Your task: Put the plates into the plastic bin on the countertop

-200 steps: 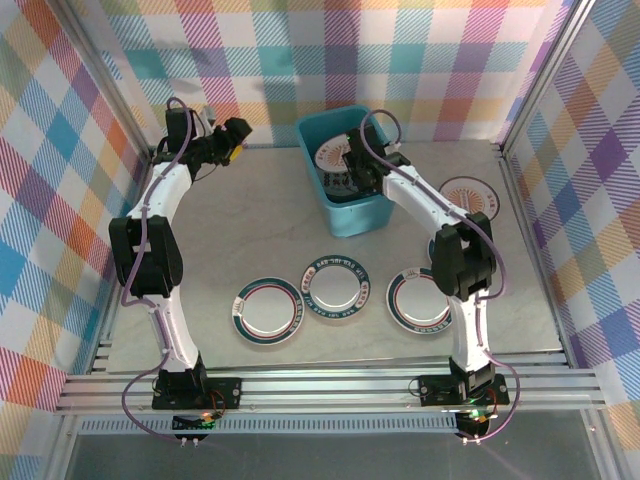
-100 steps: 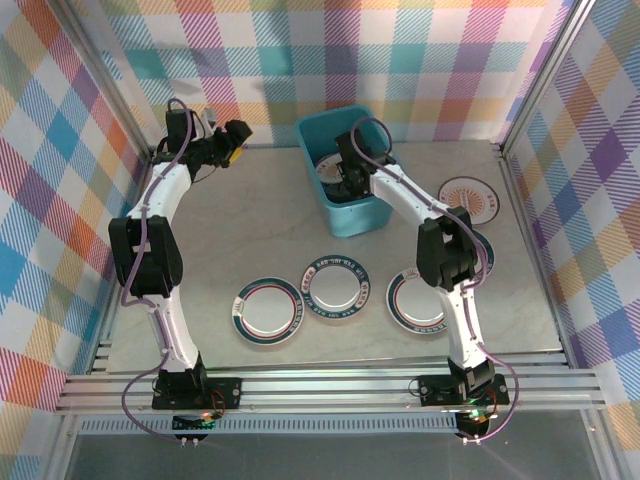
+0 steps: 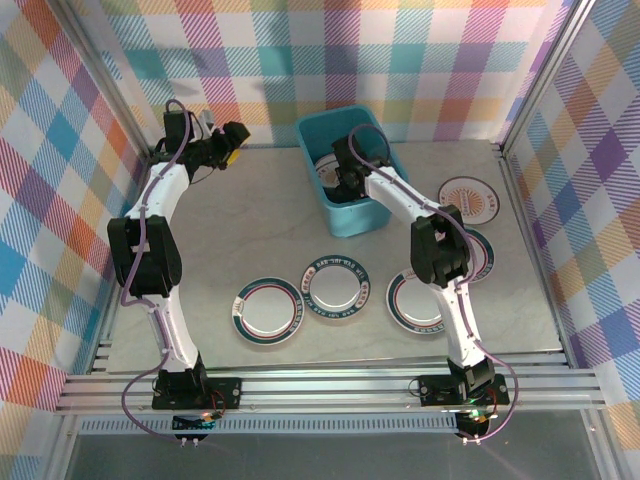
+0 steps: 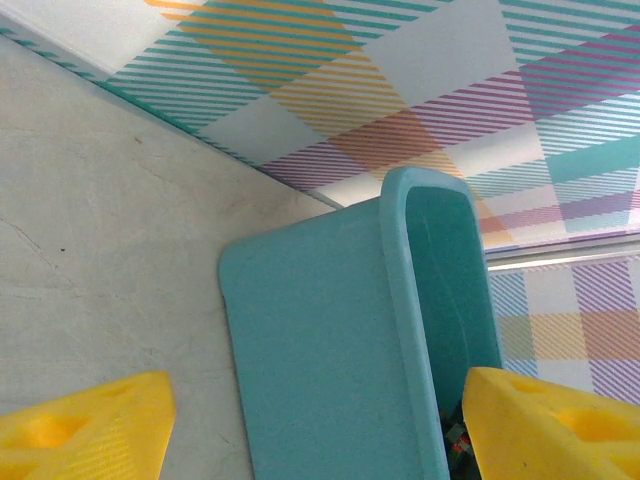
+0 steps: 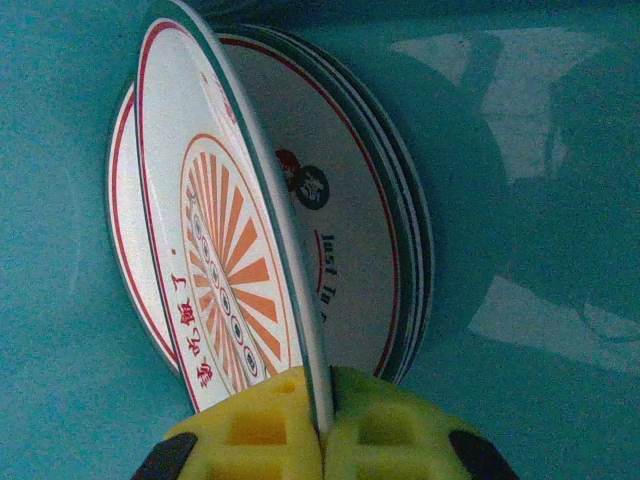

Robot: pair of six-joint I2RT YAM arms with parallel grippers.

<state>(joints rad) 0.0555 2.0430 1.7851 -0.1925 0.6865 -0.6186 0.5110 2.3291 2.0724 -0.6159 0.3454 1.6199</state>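
Note:
The teal plastic bin [image 3: 312, 150] stands at the back of the countertop [image 3: 250, 230]. My right gripper [image 3: 346, 182] reaches down inside it, shut on the rim of an orange sunburst plate [image 5: 215, 250] held on edge. In the right wrist view the gripper [image 5: 325, 420] pinches that plate just above a stack of plates [image 5: 355, 200] lying in the bin [image 5: 530, 180]. My left gripper [image 3: 230, 140] hangs open to the left of the bin, nothing between its yellow fingers [image 4: 85, 430]; its camera faces the bin's outer wall [image 4: 330, 330].
Loose plates lie on the countertop: a teal-rimmed one [image 3: 268, 310], a dark-rimmed one [image 3: 338, 285], a red-rimmed one [image 3: 412, 302], an orange sunburst one [image 3: 470, 198] at right, and one partly under the right arm [image 3: 482, 255]. Plaid walls and aluminium rails close in the sides.
The right arm has swung left and its gripper has gone deeper into the bin with the plate. The left arm has stayed still.

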